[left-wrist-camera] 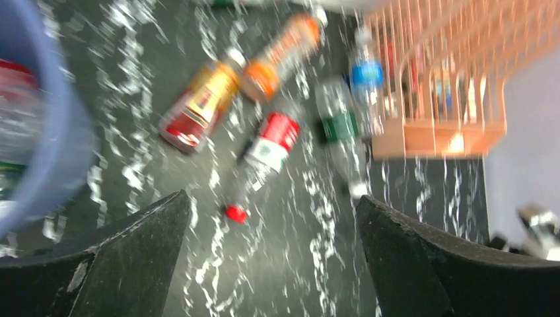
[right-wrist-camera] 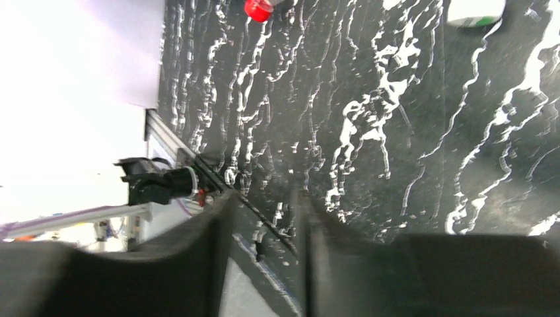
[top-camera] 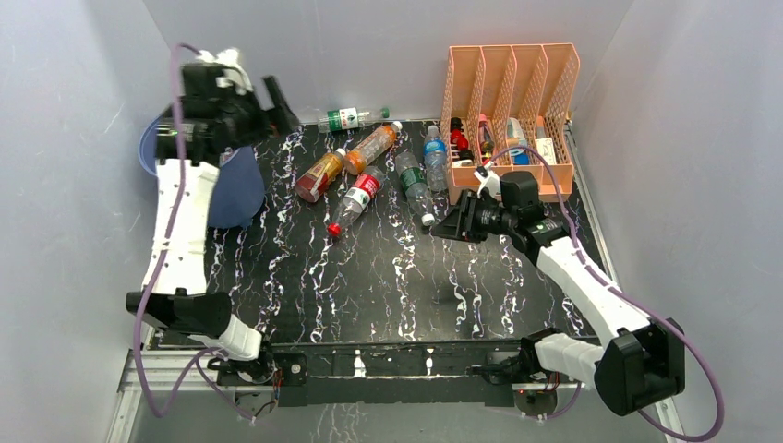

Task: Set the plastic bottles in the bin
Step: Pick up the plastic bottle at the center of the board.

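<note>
The blue bin (top-camera: 235, 189) stands at the table's left, partly hidden by my left arm; in the left wrist view (left-wrist-camera: 46, 152) bottles show inside it. My left gripper (top-camera: 280, 106) is raised beside the bin, open and empty (left-wrist-camera: 272, 198). Several plastic bottles lie at the back middle: a green-label one (top-camera: 346, 118), an orange one (top-camera: 372, 146), a yellow-and-red one (top-camera: 319, 175), a clear red-label one (top-camera: 355, 198), a second green-label one (top-camera: 414, 182) and a blue-label one (top-camera: 434, 152). My right gripper (top-camera: 448, 226) sits low, right of them, narrowly open and empty (right-wrist-camera: 264, 195).
The peach file organizer (top-camera: 512, 101) with small bottles stands at the back right, just behind my right arm. White walls close in the table on the left, back and right. The left arm's base (right-wrist-camera: 155, 185) shows in the right wrist view.
</note>
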Tool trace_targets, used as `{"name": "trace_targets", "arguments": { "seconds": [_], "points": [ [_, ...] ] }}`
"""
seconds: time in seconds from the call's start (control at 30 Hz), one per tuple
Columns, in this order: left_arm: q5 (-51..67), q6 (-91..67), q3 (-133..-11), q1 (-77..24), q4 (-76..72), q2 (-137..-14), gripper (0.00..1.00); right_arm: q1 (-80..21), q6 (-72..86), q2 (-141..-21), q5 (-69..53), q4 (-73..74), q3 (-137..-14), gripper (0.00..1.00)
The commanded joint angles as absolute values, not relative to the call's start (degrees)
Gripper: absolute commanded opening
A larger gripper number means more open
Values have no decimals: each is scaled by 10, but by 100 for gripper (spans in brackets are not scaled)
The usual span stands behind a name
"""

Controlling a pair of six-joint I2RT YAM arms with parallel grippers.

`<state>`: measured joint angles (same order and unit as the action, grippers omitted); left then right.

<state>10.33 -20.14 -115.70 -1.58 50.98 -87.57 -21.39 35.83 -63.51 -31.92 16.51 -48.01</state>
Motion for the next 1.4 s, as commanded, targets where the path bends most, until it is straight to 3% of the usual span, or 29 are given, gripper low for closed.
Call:
{"name": "trace_targets", "arguments": {
  "seconds": [0.0, 0.07, 0.13, 0.7, 1.37],
  "points": [
    [45, -202, -1089, -94, 502, -861, 97, -211, 333, -671, -303, 143, -521, 62],
    [32, -203, -1059, -115, 495, -855, 97, -211, 321, -695, -293, 143, -528, 72],
    [20, -204, -1030, -132, 489, -848, 96, -211, 311, -718, -281, 138, -534, 75],
    [-48, -228, -905, -259, 468, -816, 95, -215, 234, -934, -155, 90, -625, 67],
    [-51, -229, -890, -270, 482, -810, 98, -240, 230, -1083, -145, 73, -699, 67]
  ]
}}
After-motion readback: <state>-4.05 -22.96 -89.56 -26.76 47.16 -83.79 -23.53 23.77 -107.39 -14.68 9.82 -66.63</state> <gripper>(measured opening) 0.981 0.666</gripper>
